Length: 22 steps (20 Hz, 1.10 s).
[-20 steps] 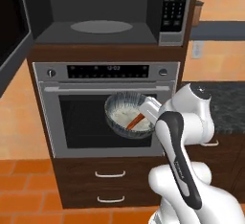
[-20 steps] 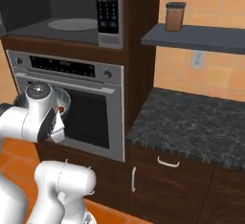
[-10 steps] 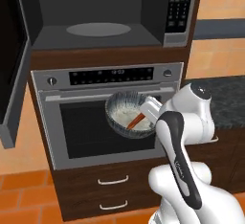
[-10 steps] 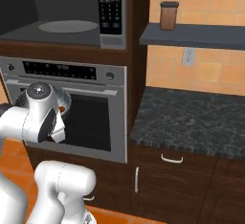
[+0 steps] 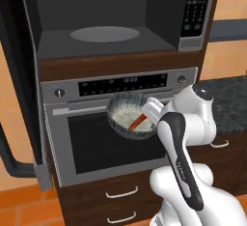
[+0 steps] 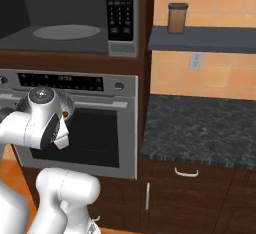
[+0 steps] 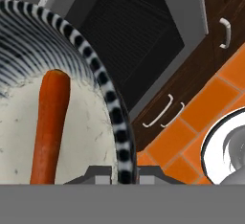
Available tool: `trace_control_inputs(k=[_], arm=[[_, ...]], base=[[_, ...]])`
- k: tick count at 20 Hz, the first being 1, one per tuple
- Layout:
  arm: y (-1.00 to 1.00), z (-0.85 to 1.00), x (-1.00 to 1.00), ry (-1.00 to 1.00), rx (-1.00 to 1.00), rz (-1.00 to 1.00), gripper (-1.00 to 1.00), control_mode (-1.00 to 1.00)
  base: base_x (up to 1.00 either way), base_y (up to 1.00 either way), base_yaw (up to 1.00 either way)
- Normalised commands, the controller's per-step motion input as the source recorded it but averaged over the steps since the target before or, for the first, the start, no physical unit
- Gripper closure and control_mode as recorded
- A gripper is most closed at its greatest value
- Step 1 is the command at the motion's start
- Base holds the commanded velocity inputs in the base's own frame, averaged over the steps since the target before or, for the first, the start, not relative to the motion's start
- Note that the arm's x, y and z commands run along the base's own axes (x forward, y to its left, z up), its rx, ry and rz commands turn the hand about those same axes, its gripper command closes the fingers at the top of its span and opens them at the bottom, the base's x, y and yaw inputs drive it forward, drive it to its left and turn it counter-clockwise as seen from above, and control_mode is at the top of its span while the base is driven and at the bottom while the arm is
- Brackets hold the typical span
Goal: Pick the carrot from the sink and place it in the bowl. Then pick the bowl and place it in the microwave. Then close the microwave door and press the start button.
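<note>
A white robot arm holds the bowl [image 5: 129, 118] at mid-frame of the left base view, directly in front of the wall oven [image 5: 123, 128], its end effector [image 5: 150, 109] clamped narrow on the bowl's right rim. The carrot [image 5: 138, 121] lies inside, its long axis slanting toward the gripped edge; in the hand view it runs up the pale interior from the bottom left. The microwave [image 5: 116, 17] gapes in the upper half of the frame, straight above the bowl, turntable [image 5: 104, 34] bare, the microwave door [image 5: 21, 99] swung wide at the left edge. The coming lift looks to be upward and inward, though how much room the rim has under the cavity's lower lip is hard to judge here.
</note>
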Motion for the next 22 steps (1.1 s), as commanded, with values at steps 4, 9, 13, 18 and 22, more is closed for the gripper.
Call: trace_control_inputs(k=[4, 9, 13, 18, 22], arm=[[0.00, 0.00, 0.00, 0.00, 0.00, 0.00, 1.00, 1.00], [0.00, 0.00, 0.00, 0.00, 0.00, 0.00, 1.00, 1.00], [0.00, 0.00, 0.00, 0.00, 0.00, 0.00, 1.00, 1.00], [0.00, 0.00, 0.00, 0.00, 0.00, 0.00, 1.00, 1.00], [0.00, 0.00, 0.00, 0.00, 0.00, 0.00, 1.00, 1.00]], base=[[0.11, 0.41, -0.16], [0.10, 0.25, -0.09], [0.18, 0.00, 0.00], [0.30, 0.00, 0.00], [0.22, 0.00, 0.00]])
